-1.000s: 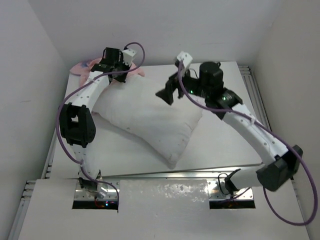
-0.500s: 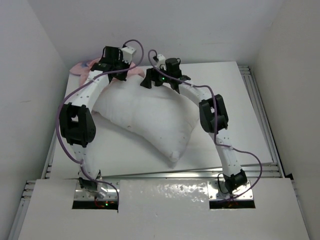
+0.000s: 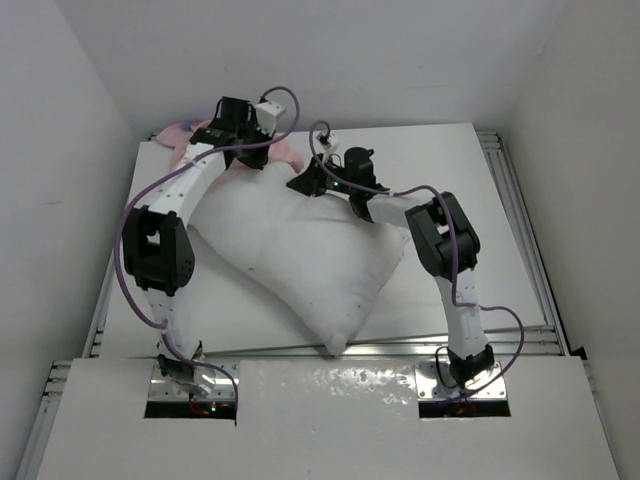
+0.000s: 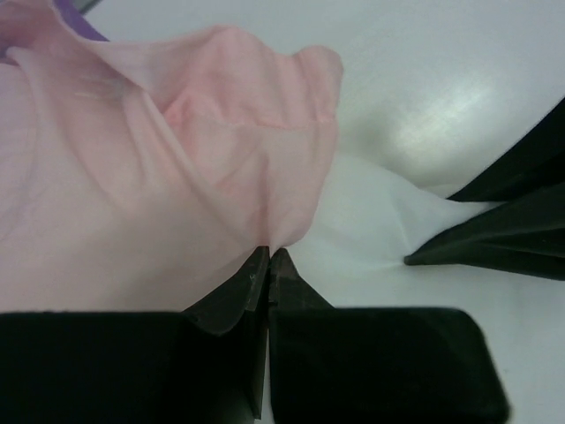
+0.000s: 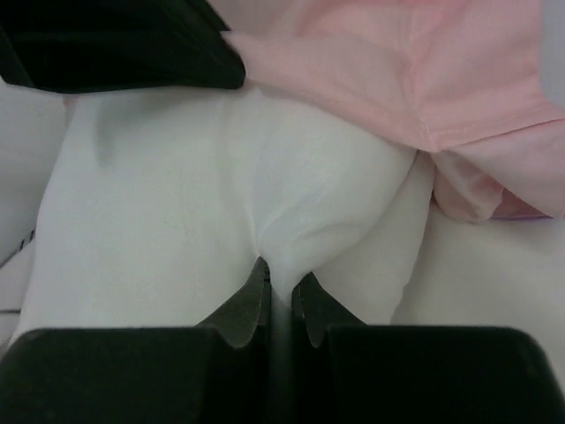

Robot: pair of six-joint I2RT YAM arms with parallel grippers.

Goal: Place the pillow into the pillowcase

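Note:
The white pillow [image 3: 300, 250] lies slanted across the table, plump, one corner near the front edge. At its back edge is the bunched pale pink pillowcase [image 3: 283, 150], with more of it at the far left corner [image 3: 172, 135]. My left gripper [image 3: 252, 150] is shut on a fold of the pink pillowcase [image 4: 159, 177], pinched at the tips [image 4: 269, 253]. My right gripper [image 3: 300, 185] is shut on a fold of the pillow [image 5: 221, 194], the white cloth squeezed between its tips [image 5: 281, 276]. The two grippers are close together; the pink case [image 5: 424, 71] lies just beyond the pillow's pinched fold.
The white table [image 3: 450, 160] is walled in by white panels at the back and sides. Metal rails [image 3: 520, 200] run along its right edge. The right arm stretches over the pillow's right half.
The right arm swung in from the right to the pillow's back edge and shut on a fold of it. The pillow shifted slightly. The left gripper kept its hold on the pillowcase.

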